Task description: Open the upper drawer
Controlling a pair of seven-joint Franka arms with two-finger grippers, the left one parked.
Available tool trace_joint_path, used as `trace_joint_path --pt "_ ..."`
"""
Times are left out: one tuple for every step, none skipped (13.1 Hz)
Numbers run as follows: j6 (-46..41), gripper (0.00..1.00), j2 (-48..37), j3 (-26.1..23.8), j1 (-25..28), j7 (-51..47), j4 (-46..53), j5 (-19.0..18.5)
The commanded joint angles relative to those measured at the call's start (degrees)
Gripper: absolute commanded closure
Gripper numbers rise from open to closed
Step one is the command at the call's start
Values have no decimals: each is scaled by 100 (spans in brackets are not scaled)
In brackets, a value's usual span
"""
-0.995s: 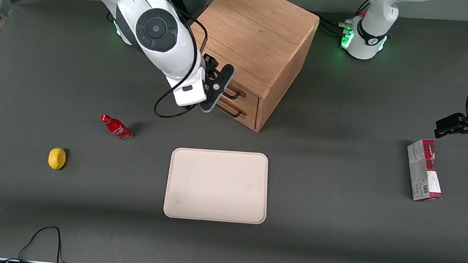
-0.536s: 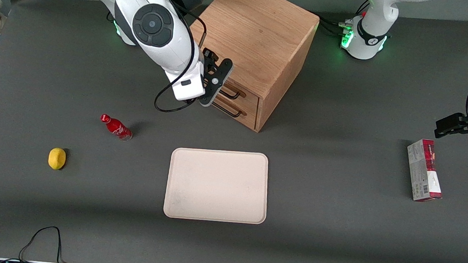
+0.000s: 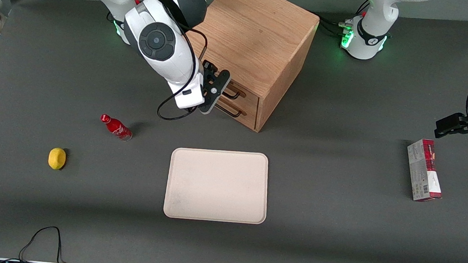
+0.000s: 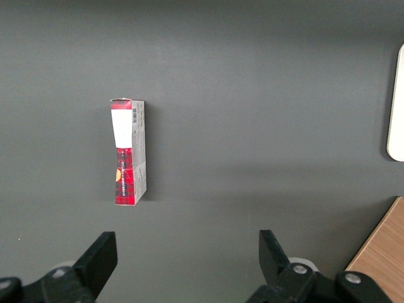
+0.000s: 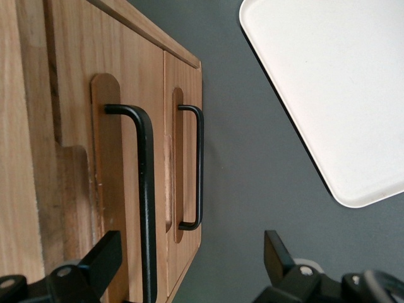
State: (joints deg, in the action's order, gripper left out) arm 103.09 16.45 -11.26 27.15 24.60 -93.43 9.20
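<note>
— Grey matting all over the table [image 3: 334, 242], and a cabinet [image 3: 258, 44] standing at the end farthest from the front camera. Where are you?

— My gripper [image 3: 214, 91] hangs in front of the cabinet, higher than the upper drawer [image 5: 120, 95]. That drawer looks shut; its face sits flush with the lower drawer [image 5: 186, 126] beneath it.

— Holding anything?

— Nothing. My fingers [image 5: 101, 262] are spread wide, and the upper handle [image 5: 146, 202], a black bar, runs toward the gap between them. I'd say I'm turned this way so the bar crosses between the two pads, ready for a squeeze.

— Not touching it?

— No, I'm still above it. I judge the grasp is not yet made.

— Anything in the way?

— The tray [image 3: 216, 185] lies nearer the front camera, well apart from the cabinet. A bottle [image 3: 116, 126] and a lemon [image 3: 57, 158] sit toward my end, clear of the pull path, I think. The risk is catching the lower handle [image 5: 199, 170] instead, since the two bars are twins, one just beside the other.
</note>
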Motion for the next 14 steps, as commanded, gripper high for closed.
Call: trace_joint_path --pt "299 0 -186 36 1 230 -385 169" --pt "421 0 -178 36 1 230 -499 169" --pt "553 0 -178 36 1 230 -613 169" --pt "633 0 -178 36 9 230 -702 169" --pt "651 0 -169 36 10 230 -711 169" --pt "660 0 -99 36 10 230 -711 169" --pt "695 0 -64 19 18 221 -711 169" --pt "712 0 -20 18 62 230 -711 169" --pt "712 0 -11 18 71 221 -711 169" --pt "652 0 -46 18 80 212 -694 178" --pt "616 0 -98 10 71 212 -685 178" --pt "572 0 -116 18 71 212 -668 178" --pt "572 0 -116 10 71 212 -650 178" --pt "572 0 -107 10 71 212 -650 178"
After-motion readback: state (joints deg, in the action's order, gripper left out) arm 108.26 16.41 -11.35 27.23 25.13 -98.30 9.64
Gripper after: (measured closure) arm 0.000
